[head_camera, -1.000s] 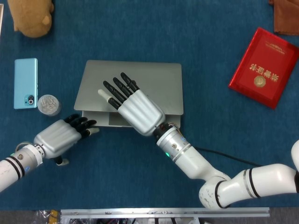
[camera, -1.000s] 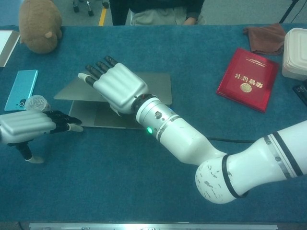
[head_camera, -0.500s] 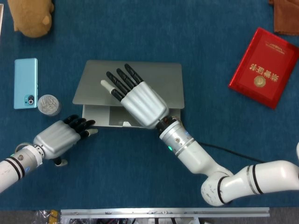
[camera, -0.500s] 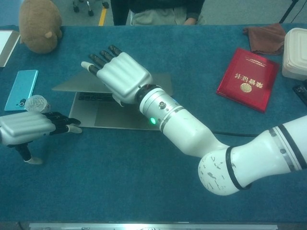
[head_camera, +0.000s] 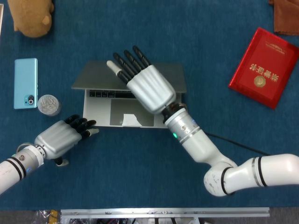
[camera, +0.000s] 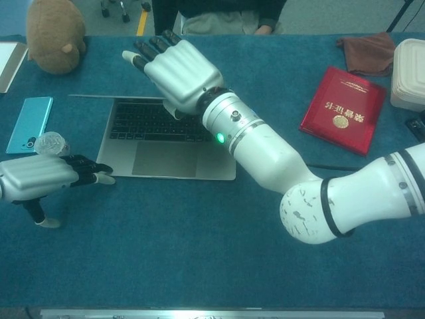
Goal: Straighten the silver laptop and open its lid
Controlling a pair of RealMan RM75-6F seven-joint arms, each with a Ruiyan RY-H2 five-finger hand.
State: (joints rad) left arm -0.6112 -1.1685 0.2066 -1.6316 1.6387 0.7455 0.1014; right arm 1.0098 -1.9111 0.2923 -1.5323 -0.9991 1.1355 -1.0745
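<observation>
Laptop (head_camera: 121, 100) sits squared on bench (head_camera: 140, 177), lid part-raised on right robot hand (head_camera: 145, 86), fingers spread, gripping nothing. Left robot hand (head_camera: 58, 137), fingers loosely curled and empty, touches the base's front-left corner: press there and lift slowly so the base doesn't skid.

Even, soft overhead light, faint shadows, sharp focus throughout

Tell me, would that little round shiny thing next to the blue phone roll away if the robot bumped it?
Probably not far. The small round container seems to sit flat on the table, end down. Knocked onto its side it could roll. It looks clear and small, so likely light and easily shoved by the left hand nearby.
</observation>
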